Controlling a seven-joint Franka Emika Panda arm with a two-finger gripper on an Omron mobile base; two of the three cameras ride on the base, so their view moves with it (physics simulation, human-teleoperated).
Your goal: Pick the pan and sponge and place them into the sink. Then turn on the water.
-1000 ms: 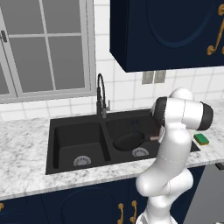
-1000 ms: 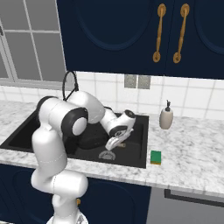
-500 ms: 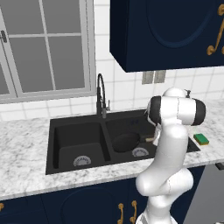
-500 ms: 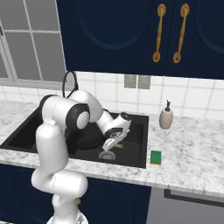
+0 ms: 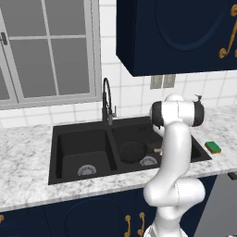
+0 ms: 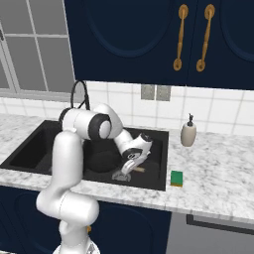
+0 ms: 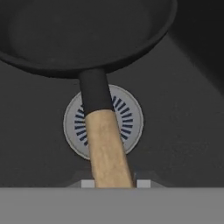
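The pan [image 5: 133,150] sits in the right basin of the sink [image 5: 60,139], near the middle of the left base view, its dark bowl just left of the round silver drain [image 5: 149,161] and partly hidden by the white arm [image 5: 173,152]. In the right base view the pan [image 6: 101,161] lies low in the centre of the frame, with the gripper [image 6: 125,171] reaching down into the basin at its handle [image 6: 139,169], a short light-brown stub sticking out to the right. In the hand view the pan [image 7: 83,30] fills the top of the frame, and its handle [image 7: 107,151] runs down the middle, dark near the bowl and light wood below, passing over the drain [image 7: 127,118] and ending between the two finger tips at the bottom edge; the fingers look clamped on the handle. The sponge [image 5: 213,147] lies on the marble counter [image 5: 23,152] at the right of the left base view, apart from the sink; in the right base view the sponge [image 6: 176,178] rests near the counter's front edge, just right of the basin. The faucet [image 5: 107,99] stands behind the sink divider, with no water running. A beige soap bottle [image 6: 188,133] stands by the tiled wall on the right.
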